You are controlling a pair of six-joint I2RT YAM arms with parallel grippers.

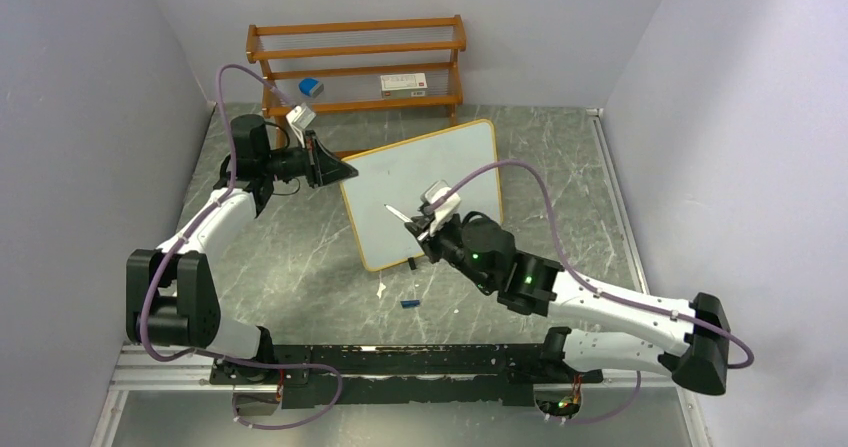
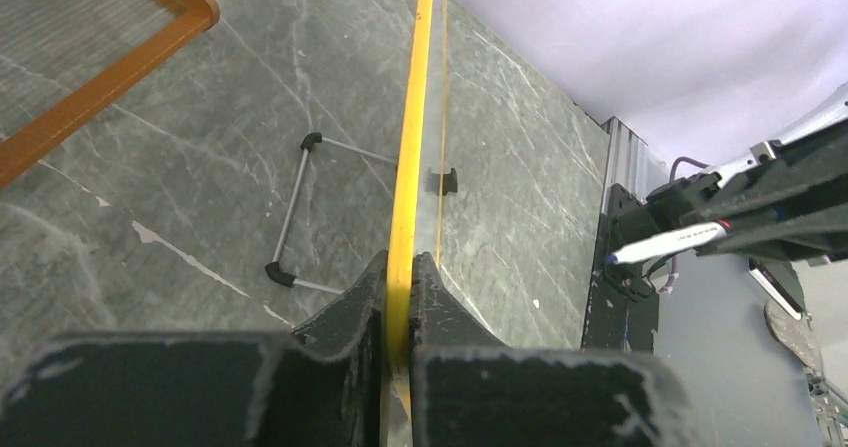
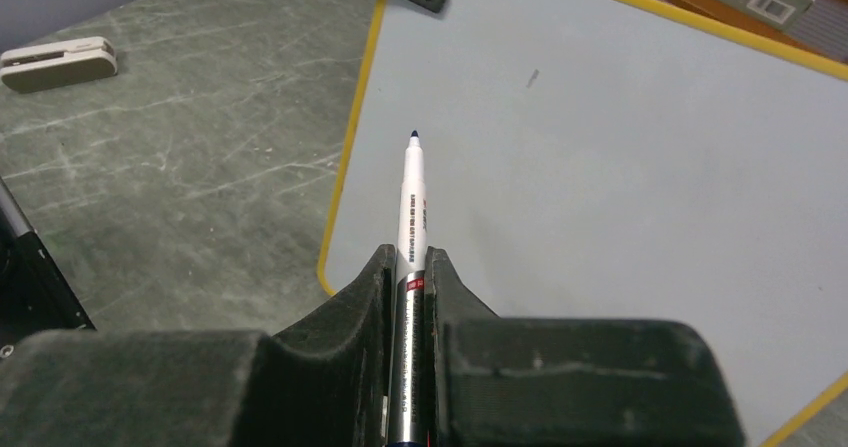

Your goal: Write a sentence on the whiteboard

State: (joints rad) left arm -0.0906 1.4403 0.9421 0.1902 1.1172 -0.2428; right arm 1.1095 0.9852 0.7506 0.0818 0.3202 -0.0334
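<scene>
Right wrist view has my right pincer (image 3: 410, 267) shut tight on a whiteboard marker (image 3: 412, 202), uncapped, its dark blue tip pointing straight ahead of my fingers; beyond and to the right of that tip spreads the whiteboard (image 3: 620, 187), bare but for a tiny speck, with no lettering of the sentence on it yet; from the left wrist view my left pincer (image 2: 400, 277) is clamped on the board's yellow-orange frame (image 2: 415, 117), which runs away from the fingers edge-on, and a gap shows there between the marker tip and the board face; so I judge the step in hand to be bringing the tip down for the first stroke; to do it well I would start near the board's upper left, close to my left pincer, so two rows have room to run rightwards; I would touch lightly and square to the surface, since a hard push could tip the standing board or skid the tip; my left grip should brace the frame against each stroke; letters want slow, even travel.
</scene>
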